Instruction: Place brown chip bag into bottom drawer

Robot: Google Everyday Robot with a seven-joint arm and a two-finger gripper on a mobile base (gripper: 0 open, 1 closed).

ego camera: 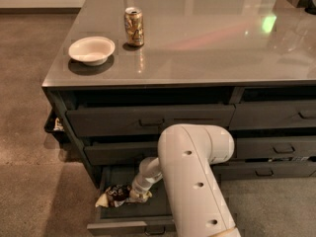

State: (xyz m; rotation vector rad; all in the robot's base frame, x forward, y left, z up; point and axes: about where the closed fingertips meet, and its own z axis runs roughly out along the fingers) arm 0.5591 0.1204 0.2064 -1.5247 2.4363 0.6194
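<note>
The bottom drawer [129, 223] of the left column is pulled open at the lower left of the camera view, its dark inside showing. The brown chip bag [112, 195] lies across the drawer's left edge, its tan end sticking out over the side. My gripper [134, 195] reaches down into the drawer at the bag's right end, at the tip of the white arm [192, 181]. The arm hides the drawer's right part.
A grey countertop [207, 38] carries a white bowl [92, 50] and a gold-brown soda can [134, 27]. Two shallower shut drawers [148, 120] sit above the open one. Narrower drawers [276, 113] are at the right. A small dark bin [54, 127] stands at the cabinet's left.
</note>
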